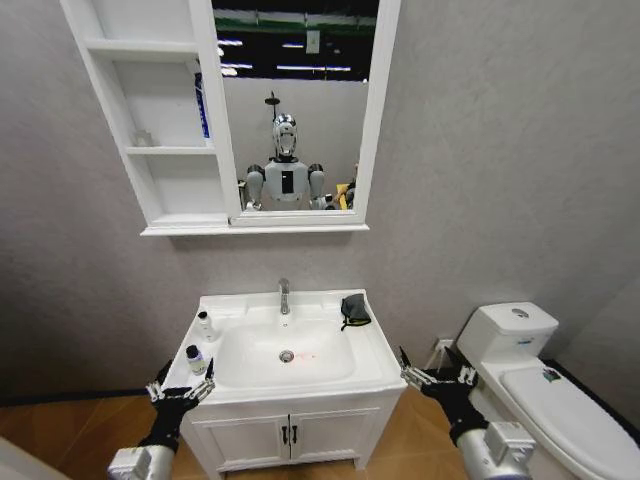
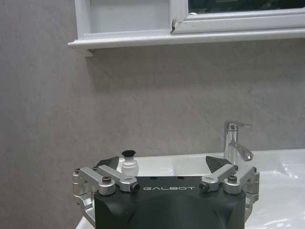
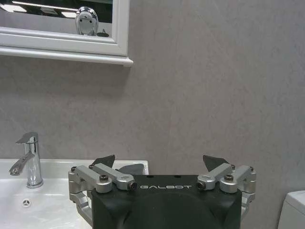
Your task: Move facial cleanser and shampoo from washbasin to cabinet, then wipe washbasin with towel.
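- The washbasin (image 1: 225,378) sits against the grey wall on a low white two-door cupboard (image 1: 290,434) with black handles; its chrome tap (image 1: 284,296) stands at the back edge, and the metal drain (image 1: 287,356) lies in the middle of the bowl.
- Two small white bottles with dark caps stand on the basin's left rim: the rear bottle (image 1: 205,324) closer to the wall, the front bottle (image 1: 196,359) closer to the robot.
- The towel (image 1: 354,310), dark with a greenish edge, lies bunched on the basin's right rear corner, well apart from both bottles.
- The cabinet (image 1: 155,150) hangs on the wall above, its open shelves on the left, joined to the white-framed mirror (image 1: 295,110). A small clear object rests on the middle shelf, too small to identify.
- The left gripper (image 1: 181,386) hovers at the basin's front-left corner, just beside the front bottle, jaws spread wide and holding nothing. In the left wrist view one bottle (image 2: 129,164) shows just beyond the left gripper's black fingertips (image 2: 110,161).
- The right gripper (image 1: 432,376) hovers just off the basin's front-right corner, between the basin and the white toilet (image 1: 535,385), jaws likewise spread wide and empty.
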Robot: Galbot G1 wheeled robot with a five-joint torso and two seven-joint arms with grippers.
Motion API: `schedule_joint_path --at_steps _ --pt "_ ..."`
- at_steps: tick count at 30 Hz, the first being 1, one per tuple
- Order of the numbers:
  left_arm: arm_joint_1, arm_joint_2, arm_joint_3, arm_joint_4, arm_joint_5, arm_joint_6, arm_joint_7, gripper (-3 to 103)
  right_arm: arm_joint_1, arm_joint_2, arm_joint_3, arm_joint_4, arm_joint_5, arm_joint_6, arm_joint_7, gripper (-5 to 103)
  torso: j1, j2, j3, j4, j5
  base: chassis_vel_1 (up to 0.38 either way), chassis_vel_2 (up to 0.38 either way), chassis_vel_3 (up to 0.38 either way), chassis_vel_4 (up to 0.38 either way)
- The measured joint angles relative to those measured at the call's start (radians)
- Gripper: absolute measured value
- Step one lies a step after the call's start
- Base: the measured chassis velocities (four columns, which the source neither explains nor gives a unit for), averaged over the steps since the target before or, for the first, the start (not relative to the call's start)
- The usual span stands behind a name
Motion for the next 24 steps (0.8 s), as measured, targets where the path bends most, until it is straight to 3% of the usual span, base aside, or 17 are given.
schedule_joint_path --at_steps 3,10,16,24 --pt "0.0 0.003 0.017 0.039 0.008 -0.024 -0.001 100 -0.001 0.003 0.003 0.0 0.001 0.007 0.003 100 0.0 0.0 0.0 0.0001 0.0001 0.0 0.0 0.0 0.0" --pt "-0.048 0.017 0.046 0.13 -0.014 -0.022 0.001 100 0.006 0.005 0.001 0.0 0.0 0.012 0.007 100 0.0 0.0 0.0 0.0001 0.0001 0.0 0.0 0.0 0.0" --pt "-0.147 0.034 0.042 0.296 -0.02 0.015 -0.019 100 -0.004 0.01 0.0 0.0 0.001 0.012 0.013 100 0.0 0.0 0.0 0.0 -0.0002 0.0 0.0 0.0 0.0" --pt "-0.209 0.048 0.017 0.335 -0.015 0.073 -0.048 100 0.005 0.016 -0.009 0.0 -0.003 0.013 0.015 100 0.0 0.0 0.0 0.0002 0.0 0.0 0.0 0.0 0.0"
